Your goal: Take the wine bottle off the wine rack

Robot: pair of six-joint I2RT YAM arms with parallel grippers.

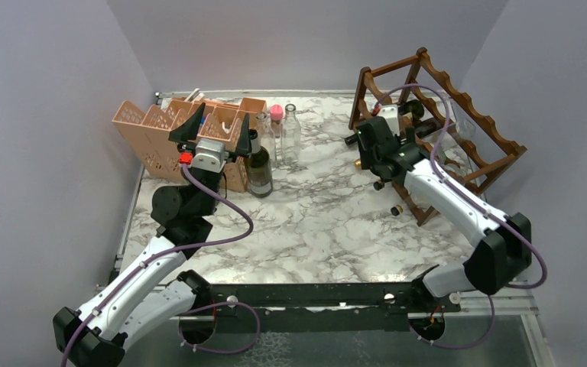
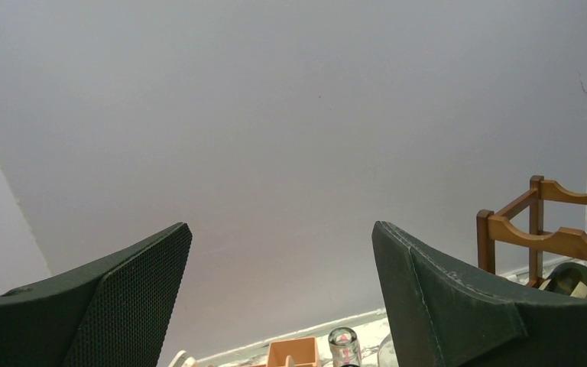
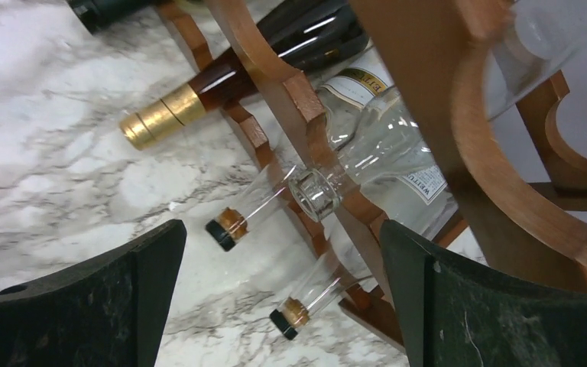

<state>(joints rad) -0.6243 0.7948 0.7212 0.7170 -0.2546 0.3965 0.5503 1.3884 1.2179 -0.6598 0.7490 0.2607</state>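
— Where is the wine bottle?
— The wine bottle [image 3: 212, 76], dark glass with a gold foil cap, lies on its side in the wine rack [image 1: 437, 115]. Its neck sticks out over the counter, at the upper left of the right wrist view. Which tier it lies in I cannot tell.

— And the rack itself?
— It stands on the counter at the upper right of the overhead view, close to the right wall. Clear bottles [image 3: 386, 145] lie in it too. Two corked necks poke out lower in the wrist frame than the dark one.

— Is the right hand on anything?
— No. The right hand [image 3: 281, 229] is spread wide just in front of the rack, near those necks, grasping nothing.

— The left hand?
— The left hand [image 1: 218, 126] is released as well. It is raised above a peach-pink lattice organiser [image 1: 149, 130] at the upper left and faces the back wall.

— What else stands there?
— A dark green bottle [image 1: 257, 170] is upright just beside the organiser. A pink-capped bottle [image 1: 276, 116] and a clear one [image 1: 291, 136] are near it.

— The surface and the room?
— The counter [image 1: 313, 222] is white marble pattern with grey veins and has a metal edge. Plain pale lilac-grey walls close it in on three sides.
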